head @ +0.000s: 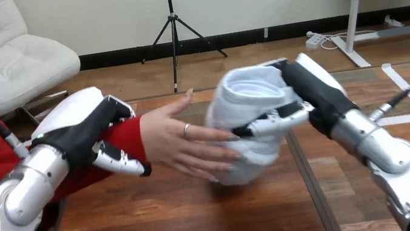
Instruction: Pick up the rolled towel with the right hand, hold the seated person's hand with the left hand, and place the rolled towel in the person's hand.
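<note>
My right hand (304, 97) is curled round a white rolled towel (246, 118) and holds it upright above the table, mid-view. The person's hand (185, 140) reaches in from the left, palm open toward the towel, its fingertips touching the towel's side. My left hand (91, 132) is wrapped round the person's red-sleeved wrist (129, 139), fingers curled under it and the back of the hand over it.
The wooden table (194, 221) stretches beneath both arms, with a seam running down at right of centre. The person's red-sleeved arm comes in from the left edge behind my left forearm.
</note>
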`<control>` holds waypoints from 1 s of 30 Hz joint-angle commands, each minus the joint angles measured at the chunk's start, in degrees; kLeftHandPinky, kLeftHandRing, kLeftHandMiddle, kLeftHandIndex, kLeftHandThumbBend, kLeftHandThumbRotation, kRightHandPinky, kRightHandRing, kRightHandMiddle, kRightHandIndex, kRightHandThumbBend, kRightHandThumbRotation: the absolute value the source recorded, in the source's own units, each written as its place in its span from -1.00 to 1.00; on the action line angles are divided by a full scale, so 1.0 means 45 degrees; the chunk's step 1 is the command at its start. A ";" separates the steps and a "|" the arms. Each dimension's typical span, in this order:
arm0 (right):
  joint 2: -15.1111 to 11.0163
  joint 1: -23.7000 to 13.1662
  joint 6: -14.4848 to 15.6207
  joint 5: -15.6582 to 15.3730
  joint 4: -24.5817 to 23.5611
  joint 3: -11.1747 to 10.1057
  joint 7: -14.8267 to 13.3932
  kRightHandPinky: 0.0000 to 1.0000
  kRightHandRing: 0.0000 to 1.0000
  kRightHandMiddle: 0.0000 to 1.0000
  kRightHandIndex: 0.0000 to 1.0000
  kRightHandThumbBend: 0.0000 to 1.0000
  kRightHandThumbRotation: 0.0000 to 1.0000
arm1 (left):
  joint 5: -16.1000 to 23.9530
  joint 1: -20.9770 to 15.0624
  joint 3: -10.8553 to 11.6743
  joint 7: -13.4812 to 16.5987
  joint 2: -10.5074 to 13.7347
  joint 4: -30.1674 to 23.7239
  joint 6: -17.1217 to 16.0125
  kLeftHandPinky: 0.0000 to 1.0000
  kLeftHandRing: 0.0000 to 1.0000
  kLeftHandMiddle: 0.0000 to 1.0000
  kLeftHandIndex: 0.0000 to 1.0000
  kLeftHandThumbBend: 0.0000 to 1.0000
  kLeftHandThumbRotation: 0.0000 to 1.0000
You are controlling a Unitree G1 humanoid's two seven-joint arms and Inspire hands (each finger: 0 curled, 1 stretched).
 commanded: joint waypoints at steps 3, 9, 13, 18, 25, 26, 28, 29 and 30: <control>0.0252 -0.1038 0.0474 0.0006 -0.1652 0.0082 -0.0279 -0.41 -0.32 -0.21 -0.18 0.68 -1.00 | -0.0250 -0.1410 0.0259 0.0488 -0.0141 -0.0263 -0.0160 -0.47 -0.34 -0.17 -0.19 0.41 -1.00; 0.0469 -0.1086 0.0749 0.0148 -0.2041 0.0221 -0.0136 -0.41 -0.33 -0.21 -0.17 0.67 -1.00 | -0.0283 -0.1453 0.0230 0.0453 -0.0183 -0.0200 -0.0188 -0.49 -0.35 -0.18 -0.19 0.40 -1.00; 0.0626 -0.1136 0.0917 0.0187 -0.2247 0.0302 -0.0085 -0.42 -0.33 -0.22 -0.18 0.66 -1.00 | -0.0265 -0.1452 0.0209 0.0460 -0.0205 -0.0177 -0.0191 -0.49 -0.35 -0.18 -0.19 0.40 -1.00; 0.0806 -0.1250 0.0954 0.0240 -0.2351 0.0417 -0.0027 -0.42 -0.34 -0.23 -0.18 0.66 -1.00 | -0.0305 -0.1435 0.0206 0.0488 -0.0217 -0.0087 -0.0348 -0.49 -0.35 -0.18 -0.19 0.39 -1.00; 0.0997 -0.1387 0.1014 0.0293 -0.2485 0.0543 0.0049 -0.43 -0.34 -0.23 -0.18 0.66 -1.00 | -0.0361 -0.1390 0.0219 0.0540 -0.0238 -0.0015 -0.0511 -0.50 -0.36 -0.18 -0.19 0.37 -1.00; 0.1011 -0.1398 0.1030 0.0300 -0.2501 0.0551 0.0063 -0.43 -0.34 -0.23 -0.18 0.66 -1.00 | -0.0363 -0.1388 0.0219 0.0539 -0.0239 -0.0017 -0.0517 -0.50 -0.36 -0.18 -0.19 0.36 -1.00; 0.1073 -0.1433 0.1150 0.0329 -0.2591 0.0573 0.0093 -0.43 -0.34 -0.23 -0.18 0.66 -1.00 | -0.0372 -0.1371 0.0222 0.0536 -0.0255 -0.0028 -0.0504 -0.50 -0.37 -0.19 -0.19 0.36 -1.00; 0.1089 -0.1441 0.1185 0.0336 -0.2617 0.0578 0.0100 -0.43 -0.34 -0.23 -0.18 0.66 -1.00 | -0.0374 -0.1366 0.0223 0.0535 -0.0260 -0.0030 -0.0501 -0.50 -0.37 -0.19 -0.19 0.35 -1.00; 0.1130 -0.1446 0.1304 0.0358 -0.2714 0.0587 0.0114 -0.43 -0.34 -0.23 -0.18 0.66 -1.00 | -0.0383 -0.1352 0.0230 0.0540 -0.0275 -0.0030 -0.0487 -0.50 -0.37 -0.19 -0.19 0.35 -1.00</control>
